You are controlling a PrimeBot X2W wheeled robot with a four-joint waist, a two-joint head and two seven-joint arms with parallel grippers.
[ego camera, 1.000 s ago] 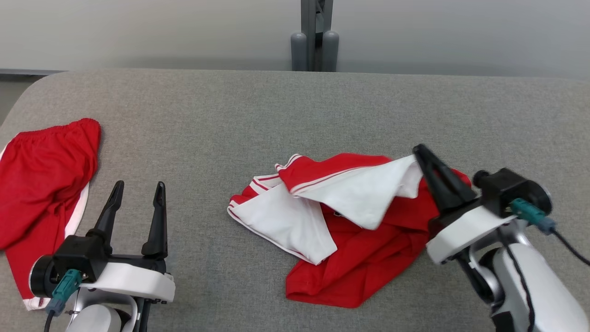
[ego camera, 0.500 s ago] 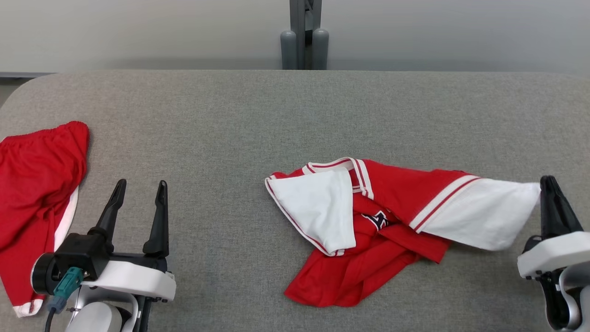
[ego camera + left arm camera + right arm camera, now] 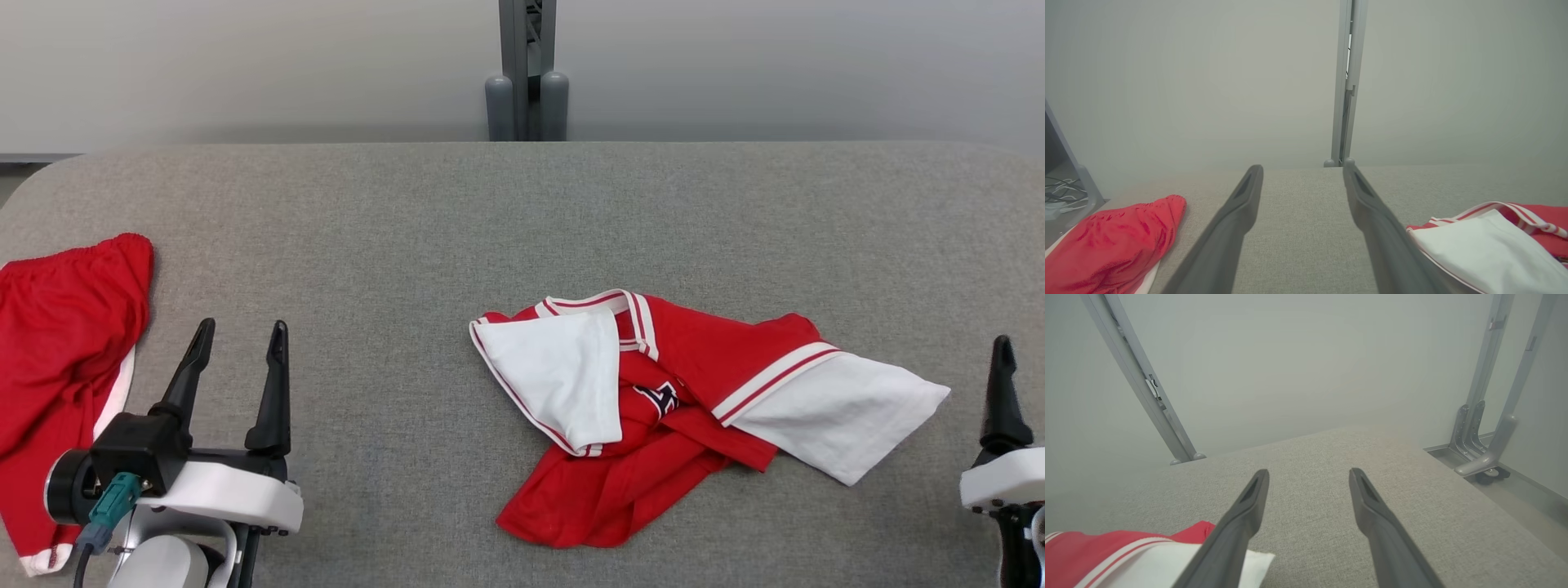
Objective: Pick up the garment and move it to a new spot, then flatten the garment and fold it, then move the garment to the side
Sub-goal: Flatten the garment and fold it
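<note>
From my seat at the controls, the red and white jersey [image 3: 694,359] lies crumpled on the grey cloth-covered table [image 3: 490,212], right of centre and between the two arms, nearer the right one. The left gripper [image 3: 242,327] hovers with its fingers spread apart and nothing between them. The right gripper [image 3: 1309,473] is likewise spread wide and empty, and the corner of the jersey's white sleeve [image 3: 841,416] lies near it but, as far as I can judge, not touching. A second white sleeve [image 3: 555,380] is folded across the chest, the striped neckband [image 3: 633,306] shows at the far edge, and the red body is bunched toward me with its hem [image 3: 571,523] rucked under. I judge this to be a light, limp knit: it will sag and drape from any single pinch, slide easily over the table cloth, and carry its creases along rather than shake them out. It isn't fragile, so a firm pinch is safe. I would take it with both grippers at matched points, the two shoulder seams or the two hem corners, so the weight pulls it flat. A dark crest [image 3: 663,398] sits on the chest, half hidden in a fold; I cannot read it. A pair of red shorts [image 3: 65,351] lies well apart at the table's left end.
</note>
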